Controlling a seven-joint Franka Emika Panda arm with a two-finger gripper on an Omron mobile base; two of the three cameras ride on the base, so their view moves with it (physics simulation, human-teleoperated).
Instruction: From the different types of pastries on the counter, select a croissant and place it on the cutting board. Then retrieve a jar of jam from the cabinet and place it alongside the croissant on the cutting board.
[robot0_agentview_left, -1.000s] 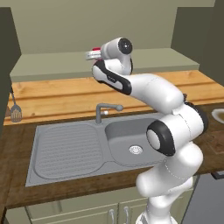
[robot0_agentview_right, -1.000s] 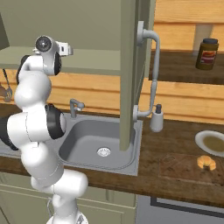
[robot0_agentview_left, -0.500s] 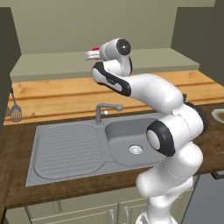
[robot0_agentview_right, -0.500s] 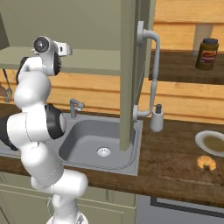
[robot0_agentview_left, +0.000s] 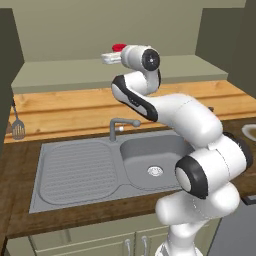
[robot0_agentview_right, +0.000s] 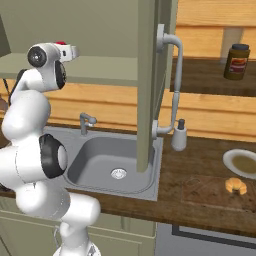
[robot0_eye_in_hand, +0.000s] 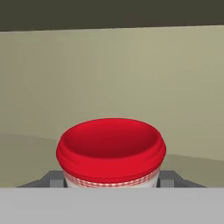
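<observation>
Between gripper fingers: red-lidded jar of jam.

The jar of jam is a squat little jar with a bright red lid and a red-and-white checked band just under the lid's rim. It stands upright, seated between the two fingers of the gripper, high in the open cabinet above the far side of the sink; its red top shows just past the hand. The croissant, a small golden-orange crescent, lies flat on the dark-brown cutting board on the counter, far to the right.
</observation>
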